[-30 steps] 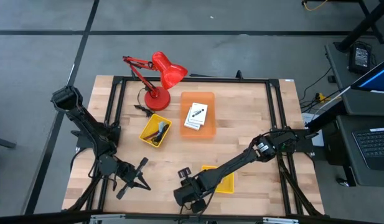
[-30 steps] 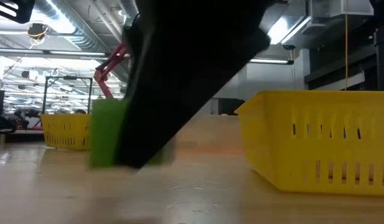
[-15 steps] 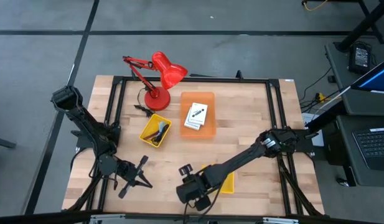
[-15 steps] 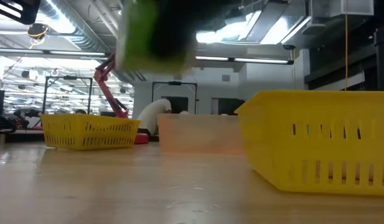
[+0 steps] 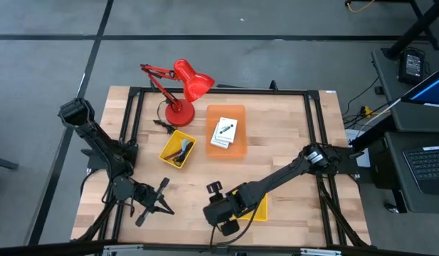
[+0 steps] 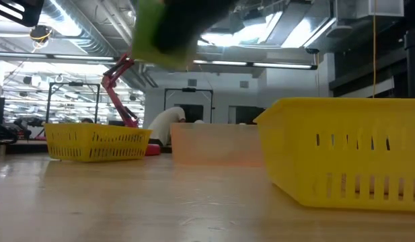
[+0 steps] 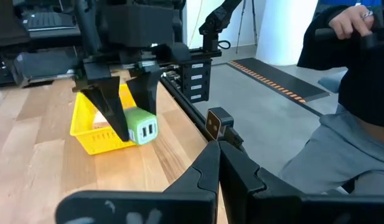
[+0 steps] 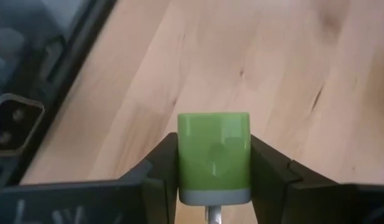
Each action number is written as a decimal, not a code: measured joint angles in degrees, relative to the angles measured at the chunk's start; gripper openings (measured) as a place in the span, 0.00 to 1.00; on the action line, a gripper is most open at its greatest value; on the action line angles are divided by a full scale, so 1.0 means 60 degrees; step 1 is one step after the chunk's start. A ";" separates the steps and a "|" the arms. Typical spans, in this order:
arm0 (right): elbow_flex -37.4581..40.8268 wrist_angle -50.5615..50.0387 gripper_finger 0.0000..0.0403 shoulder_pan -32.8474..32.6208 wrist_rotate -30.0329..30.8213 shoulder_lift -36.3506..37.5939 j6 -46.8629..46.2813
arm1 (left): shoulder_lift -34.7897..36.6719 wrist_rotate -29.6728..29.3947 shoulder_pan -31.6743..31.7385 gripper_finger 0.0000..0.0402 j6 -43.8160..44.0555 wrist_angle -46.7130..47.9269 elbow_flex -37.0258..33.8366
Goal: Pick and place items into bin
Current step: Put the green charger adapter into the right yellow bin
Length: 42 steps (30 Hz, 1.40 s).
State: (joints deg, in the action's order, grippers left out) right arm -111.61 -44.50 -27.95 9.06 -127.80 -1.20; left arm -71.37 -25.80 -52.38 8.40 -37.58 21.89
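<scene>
My right gripper hangs over the table's near middle, shut on a green block. The left wrist view shows that block has dark port openings on one white face. It hangs clear of the wood, just left of a yellow bin. In the low view the block is high above the table. My left gripper waits near the left front, its fingers together. An orange bin holds white cards. A second yellow bin holds dark cords. My right gripper pinches the green block by two opposite side faces, one finger on each. The fingers come from above, pointing down. The block is lifted clear of the table and sits level between them.
A red desk lamp stands at the far left. A black frame rail runs around the table. Bare wood lies to the right of the orange bin. A person sits beyond the table's edge.
My right gripper has lifted the green block off the table and drifted a little toward the far edge and the yellow bin. The block stood on the wood a second ago and now hangs high above it.
</scene>
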 joint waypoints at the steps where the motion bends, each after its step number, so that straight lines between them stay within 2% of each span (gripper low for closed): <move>1: 0.0138 0.0250 0.31 -0.0001 0.0040 0.0091 -0.0016 | 0.0000 0.0003 0.0000 0.01 0.0015 0.0000 0.0000; 5: 0.0966 0.1653 0.31 -0.0002 0.0202 0.0674 -0.0019 | 0.0000 0.0004 -0.0005 0.01 0.0089 0.0042 0.0000; 13: 0.3907 0.4416 0.31 0.0009 0.0410 0.2357 -0.0294 | 0.0000 0.0064 -0.0011 0.01 0.0076 0.0036 0.0000; 27: 0.7966 0.7088 0.31 -0.0142 0.0838 0.5070 -0.1325 | 0.0000 -0.0036 -0.0004 0.01 0.0058 0.0219 0.0000; 31: 0.8675 0.7147 0.31 -0.0334 0.1199 0.5587 -0.1722 | 0.0000 -0.0234 -0.0004 0.01 0.0060 0.0221 0.0000; 36: 0.9188 0.7075 0.31 -0.0700 0.1738 0.6315 -0.2018 | 0.0000 -0.1229 0.0000 0.01 0.0047 0.0222 0.0000; 42: 0.9427 0.5951 0.31 -0.0997 0.2362 0.6892 -0.3094 | 0.0000 -0.2199 0.0007 0.01 -0.0195 0.0225 0.0000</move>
State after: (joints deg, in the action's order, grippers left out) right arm -55.05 -8.80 -33.93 23.23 -86.44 -19.76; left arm -71.37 -39.00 -52.34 7.23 -36.23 21.89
